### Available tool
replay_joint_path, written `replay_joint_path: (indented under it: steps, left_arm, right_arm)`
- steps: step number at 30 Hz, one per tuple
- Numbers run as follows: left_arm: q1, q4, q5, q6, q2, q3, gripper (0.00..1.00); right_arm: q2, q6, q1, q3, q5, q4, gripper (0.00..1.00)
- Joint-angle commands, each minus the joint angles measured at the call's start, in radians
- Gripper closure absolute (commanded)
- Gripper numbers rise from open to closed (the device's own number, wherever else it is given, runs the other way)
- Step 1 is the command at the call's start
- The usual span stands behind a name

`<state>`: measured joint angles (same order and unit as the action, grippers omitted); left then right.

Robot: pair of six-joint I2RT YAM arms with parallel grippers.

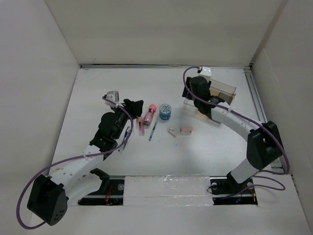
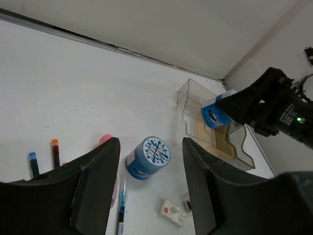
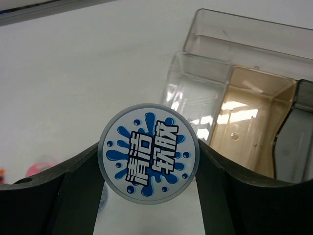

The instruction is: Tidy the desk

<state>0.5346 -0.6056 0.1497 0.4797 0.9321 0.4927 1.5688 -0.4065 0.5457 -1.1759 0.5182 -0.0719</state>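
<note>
While our right end effector clamps a blue-lidded tin by its sides, we judge the step in hand to be setting that tin into the organizer. To do it well, we carry the tin level over one bay, lower it until it sits on the floor, and only then let go. The tin looks nearly as wide as the clear bay closest to it, so we centre it carefully. Clipping a thin wall could shove the light box. We cannot tell which bay lies directly beneath it.

Our left end effector hangs half open and empty to the left of a second tin, well apart from the right arm. Near that tin lie a pink item, pens, two markers and an eraser. All are loose on the desk, the white top spreading under everything. Nothing stands between the held tin and the organizer, and the clutter sits off to its left.
</note>
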Motion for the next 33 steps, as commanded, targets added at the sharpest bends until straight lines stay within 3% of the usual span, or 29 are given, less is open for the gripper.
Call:
replay_joint_path:
  steps: [1,5,14,22,25,29,33]
  left_arm:
    - [-0.002,-0.049,-0.024,0.007,-0.007,-0.003,0.5]
    - [-0.002,-0.049,-0.024,0.008,0.001,-0.003,0.5]
    - [-0.002,-0.057,-0.032,0.007,0.004,-0.003,0.5]
    - [-0.002,-0.062,-0.029,0.007,0.008,-0.008,0.5]
    - [-0.002,-0.057,-0.027,0.008,0.013,-0.003,0.5]
    - [-0.002,-0.06,-0.022,0.007,0.011,-0.006,0.5]
    - [-0.002,-0.059,-0.029,0.005,0.008,-0.005,0.5]
  right_arm:
    - [0.037,0.031,-0.061,-0.085,0.008,0.043,0.38]
    - [0.097,0.034,-0.144,-0.132,-0.033,0.028,0.38]
    - [0.243,0.055,-0.185,-0.223,-0.043,0.011,0.37]
    - [0.275,0.057,-0.194,-0.245,0.0,0.006,0.35]
    - [0.284,0.057,-0.194,-0.248,0.008,0.008,0.28]
    - [0.292,0.058,-0.194,-0.26,0.02,0.006,0.09]
    - [0.283,0.064,-0.184,-0.272,0.025,0.007,0.0]
